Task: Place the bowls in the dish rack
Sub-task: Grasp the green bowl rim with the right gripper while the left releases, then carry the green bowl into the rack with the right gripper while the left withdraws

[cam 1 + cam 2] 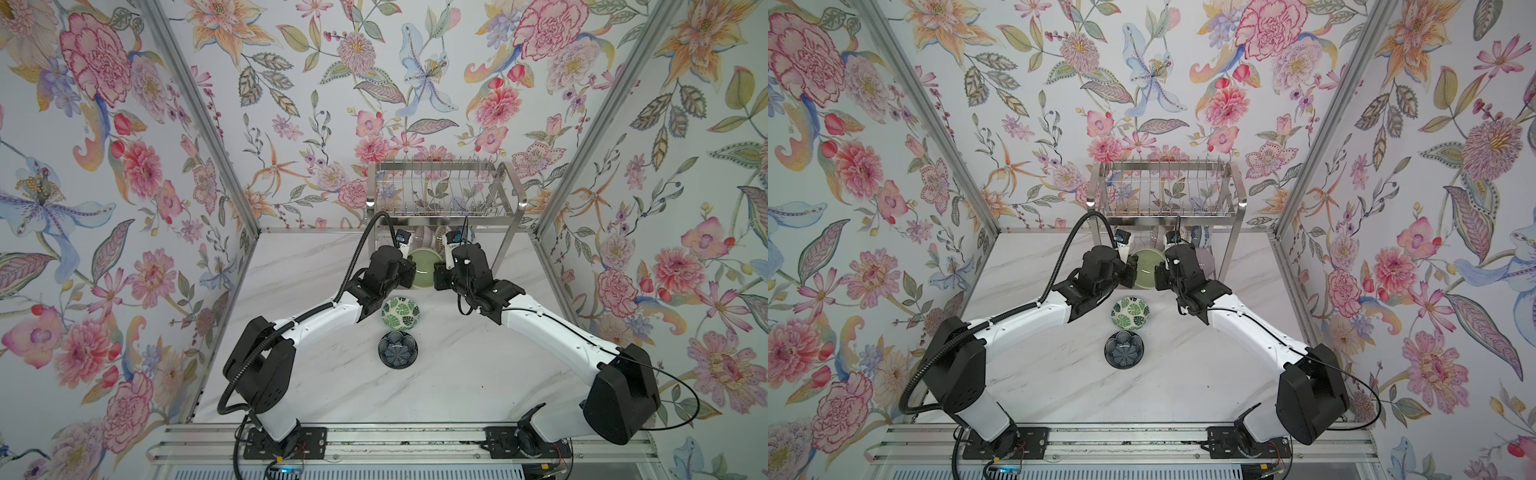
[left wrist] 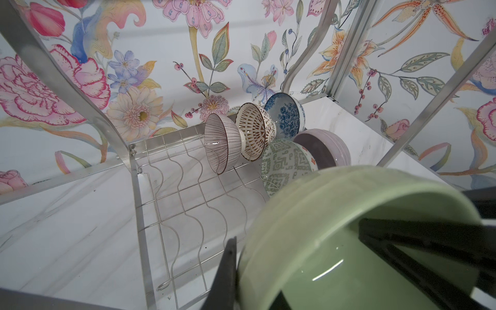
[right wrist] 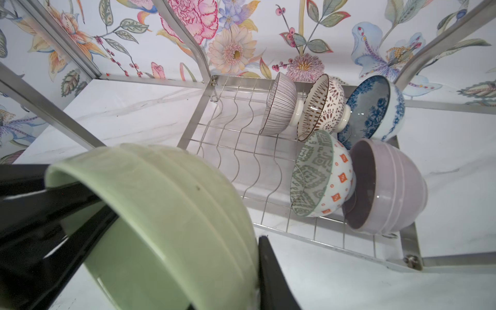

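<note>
The pale green bowl (image 1: 423, 266) hangs tilted just in front of the dish rack (image 1: 440, 166), at its lower tier. My left gripper (image 2: 252, 268) is shut on one side of its wall. My right gripper (image 3: 236, 268) is shut on the opposite side, one finger (image 3: 268, 268) pressed against the outside. Several bowls lean on the lower wire shelf (image 3: 241, 161): purple-lined (image 3: 279, 104), white lattice (image 3: 322, 107), blue floral (image 3: 373, 107), grey-green geometric (image 3: 314, 171) and lilac (image 3: 389, 188). On the table stand the green leaf bowl (image 1: 400, 312) and the navy bowl (image 1: 397, 349).
The rack's flat steel legs (image 2: 80, 88) and upper tier of prongs (image 1: 1167, 187) frame the lower shelf. The near left part of that shelf (image 2: 182, 201) holds nothing. Floral walls enclose the white marble table (image 1: 457, 374) on three sides.
</note>
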`<state>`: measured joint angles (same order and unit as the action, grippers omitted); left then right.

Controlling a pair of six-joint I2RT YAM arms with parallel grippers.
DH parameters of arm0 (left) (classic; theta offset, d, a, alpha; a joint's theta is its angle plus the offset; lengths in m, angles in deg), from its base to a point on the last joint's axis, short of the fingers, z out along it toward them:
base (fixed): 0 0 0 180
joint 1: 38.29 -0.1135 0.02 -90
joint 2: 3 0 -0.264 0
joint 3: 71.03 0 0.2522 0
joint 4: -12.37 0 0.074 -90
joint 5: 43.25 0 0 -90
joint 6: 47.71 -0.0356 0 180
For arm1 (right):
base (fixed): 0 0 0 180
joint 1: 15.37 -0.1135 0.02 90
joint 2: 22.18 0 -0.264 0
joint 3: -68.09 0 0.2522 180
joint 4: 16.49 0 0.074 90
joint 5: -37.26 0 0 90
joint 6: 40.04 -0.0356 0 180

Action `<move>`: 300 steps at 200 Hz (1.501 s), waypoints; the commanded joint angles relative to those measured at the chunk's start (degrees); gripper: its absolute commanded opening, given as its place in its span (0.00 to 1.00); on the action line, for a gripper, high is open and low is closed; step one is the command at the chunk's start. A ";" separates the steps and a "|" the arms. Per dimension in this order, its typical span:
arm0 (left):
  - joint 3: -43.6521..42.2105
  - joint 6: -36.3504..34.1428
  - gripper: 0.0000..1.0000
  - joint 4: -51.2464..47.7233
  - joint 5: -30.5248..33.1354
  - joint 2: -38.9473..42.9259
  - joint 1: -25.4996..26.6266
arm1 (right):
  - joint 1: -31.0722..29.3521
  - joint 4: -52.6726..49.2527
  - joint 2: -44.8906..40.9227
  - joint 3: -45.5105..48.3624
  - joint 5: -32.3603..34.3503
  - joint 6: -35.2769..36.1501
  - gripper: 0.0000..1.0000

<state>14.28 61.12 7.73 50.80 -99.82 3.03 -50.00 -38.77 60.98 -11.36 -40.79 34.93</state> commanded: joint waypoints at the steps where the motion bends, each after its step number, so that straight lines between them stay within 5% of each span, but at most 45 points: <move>1: 0.76 1.47 0.00 5.44 -4.14 0.66 0.34 | -0.26 -0.78 -0.04 -1.02 -1.42 1.52 0.00; 22: 1.19 0.94 0.00 3.66 -3.96 0.62 0.34 | -0.26 -0.76 -0.26 -0.93 -0.99 2.35 0.00; 69: -0.21 -2.64 0.99 -1.48 0.41 4.16 -0.16 | -0.17 -3.02 -0.76 -2.01 4.43 7.53 0.00; 147: -5.87 -5.89 0.99 -9.82 6.51 18.13 -2.74 | -1.66 -4.88 2.38 -5.40 18.65 20.36 0.00; 227: -10.48 -5.39 0.99 -13.63 9.02 26.26 -8.78 | -8.96 10.48 7.73 -4.07 32.40 54.25 0.00; 300: -12.77 -5.59 0.99 -16.24 9.33 30.64 -13.75 | -9.33 27.38 19.58 -8.75 41.20 74.68 0.00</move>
<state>3.30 56.16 -6.83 59.46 -70.64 -9.45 -59.18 -22.88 77.74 -15.95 -4.80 100.44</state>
